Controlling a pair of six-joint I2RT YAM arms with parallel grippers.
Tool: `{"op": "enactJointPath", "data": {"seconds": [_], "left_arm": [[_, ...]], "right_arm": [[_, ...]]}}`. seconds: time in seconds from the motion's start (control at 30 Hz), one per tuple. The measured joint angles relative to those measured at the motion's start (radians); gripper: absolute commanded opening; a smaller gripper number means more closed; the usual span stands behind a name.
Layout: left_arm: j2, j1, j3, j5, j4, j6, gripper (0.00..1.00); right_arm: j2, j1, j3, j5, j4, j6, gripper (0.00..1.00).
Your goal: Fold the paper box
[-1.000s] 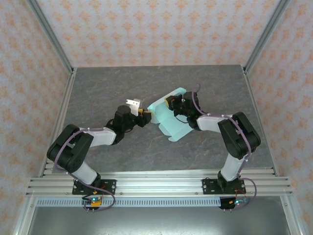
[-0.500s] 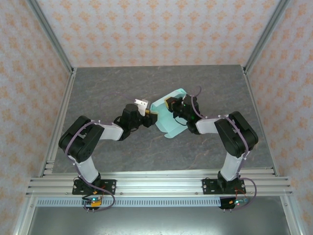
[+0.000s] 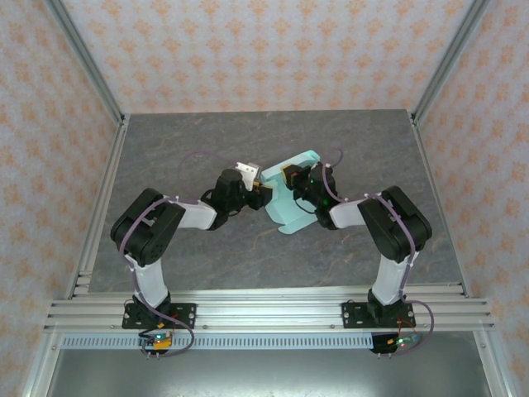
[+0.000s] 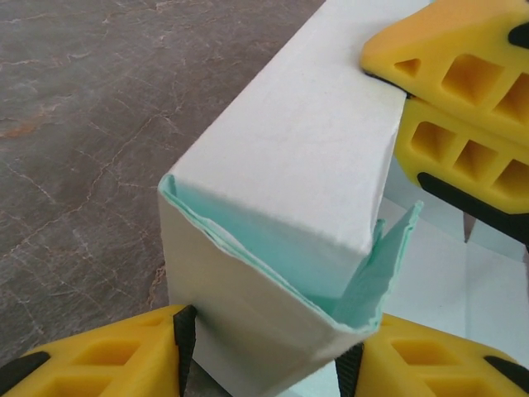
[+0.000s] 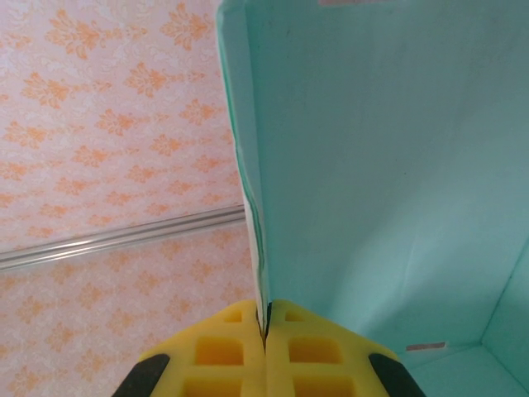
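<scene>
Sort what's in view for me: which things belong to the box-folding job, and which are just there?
In the job:
paper box, partly folded
left gripper, part open around the box's folded end
right gripper, pinched shut on one box wall

Just there:
grey table
patterned walls
aluminium frame

Finding no readable text, label, brand, number or sign anywhere. Noticing two small pinkish strips (image 5: 426, 346) lying on the inner face of the pale mint-green thin card paper box (image 5: 372, 165), one at its top edge and one near its lower corner, both too small and blurred to be giving up any lettering.
</scene>
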Motion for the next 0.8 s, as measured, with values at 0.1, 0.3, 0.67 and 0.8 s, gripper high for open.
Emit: {"op": "enactJointPath", "data": {"seconds": [0.1,0.3,0.67,0.8], "left_arm": [[0.016,-0.013,0.027,-0.019,-0.014,0.000,0.49],[0.040,-0.044,0.057,-0.086,-0.018,0.000,0.49],[0.133,-0.068,0.127,-0.133,-0.007,0.008,0.44],[0.143,-0.068,0.142,-0.168,-0.015,0.028,0.24]], "right_arm": [[0.003,0.006,-0.012,0.034,0.026,0.008,0.05],[0.004,0.024,-0.057,0.121,0.089,0.026,0.04],[-0.024,0.061,-0.109,0.265,0.117,0.037,0.04],[-0.027,0.077,-0.110,0.303,0.123,0.038,0.06]]}}
